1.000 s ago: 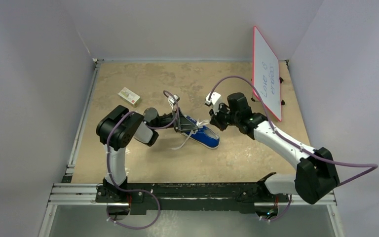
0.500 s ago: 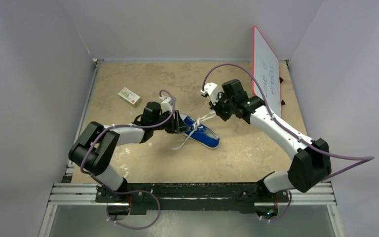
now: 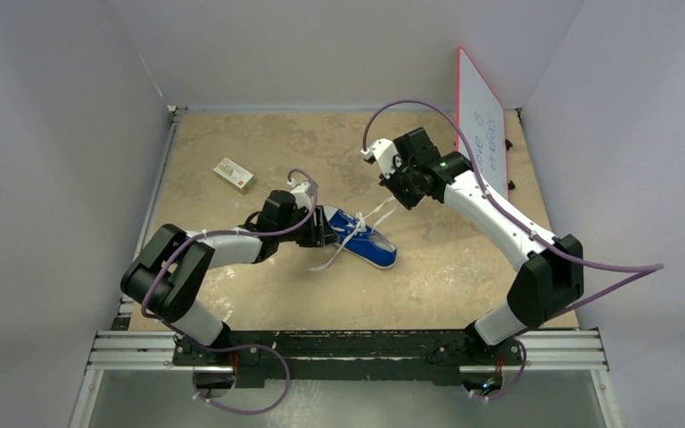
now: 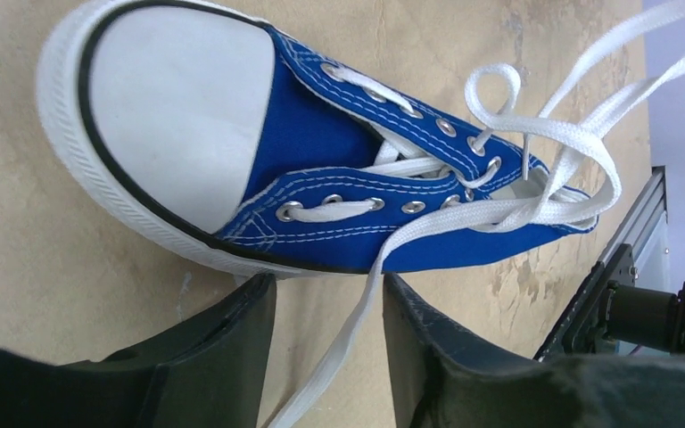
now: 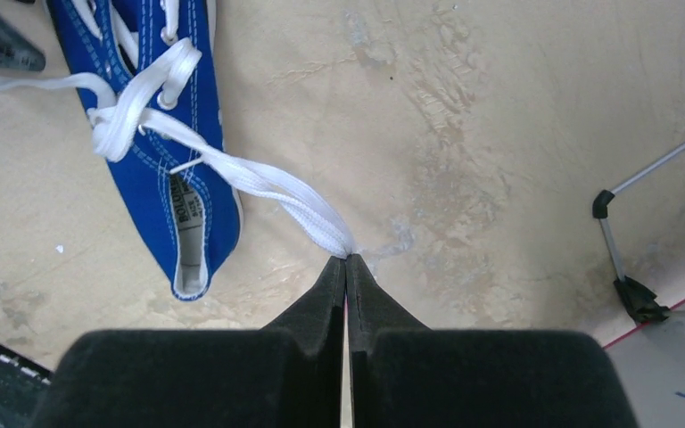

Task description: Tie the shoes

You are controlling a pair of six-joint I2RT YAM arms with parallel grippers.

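Near the table's [image 3: 321,303] centre, one small blue canvas sneaker [image 3: 366,241], likely light and soft-sided, its white laces [image 4: 535,125] limp and probably slippery, best pinched near an end; right jaws clamped on one lace [image 5: 276,201], left jaws apart astride another strand [image 4: 357,325].

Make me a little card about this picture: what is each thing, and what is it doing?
shoe: blue with a white toe cap, lying on the table
laces: white, looped loosely, no bow yet
right gripper: shut on a loop of one lace, apart from the shoe
left gripper: open beside the shoe; the other lace runs between its fingers, not pinched
box: small, left of the shoe, untouched
whiteboard: propped at the far right
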